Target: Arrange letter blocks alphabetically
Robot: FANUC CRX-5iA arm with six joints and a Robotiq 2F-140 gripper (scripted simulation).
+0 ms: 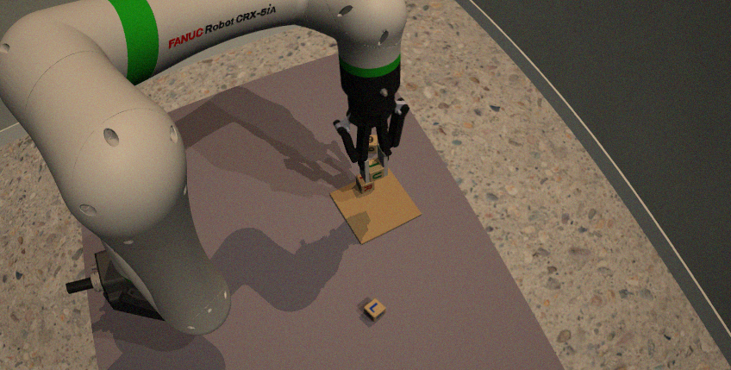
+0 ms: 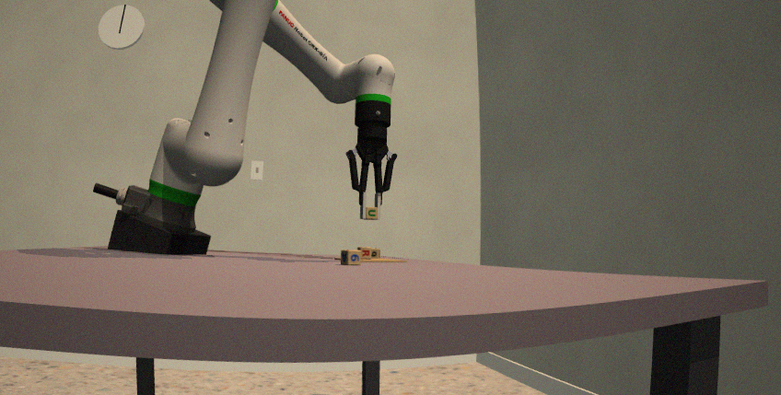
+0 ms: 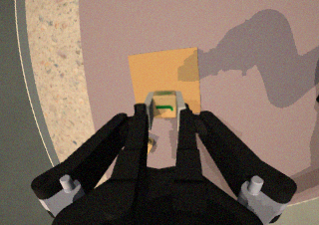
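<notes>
My gripper (image 1: 372,165) is shut on a wooden block with a green U (image 1: 377,171) and holds it well above the table, as the exterior view shows (image 2: 371,213). The wrist view shows this block (image 3: 163,105) between my fingers, over the near edge of the tan mat (image 3: 166,74). A block with a red R (image 1: 365,185) lies at the middle of one edge of the mat (image 1: 376,207). A block with a blue L on top (image 1: 374,309) lies on the table, far from the mat. Another block with a dark digit (image 1: 372,140) lies just beyond the mat, partly hidden by my fingers.
The robot base (image 2: 158,229) stands at the far left of the purple table. The table's rounded edge (image 3: 87,112) runs close to the mat on one side. The arm's shadow falls across the table beside the mat.
</notes>
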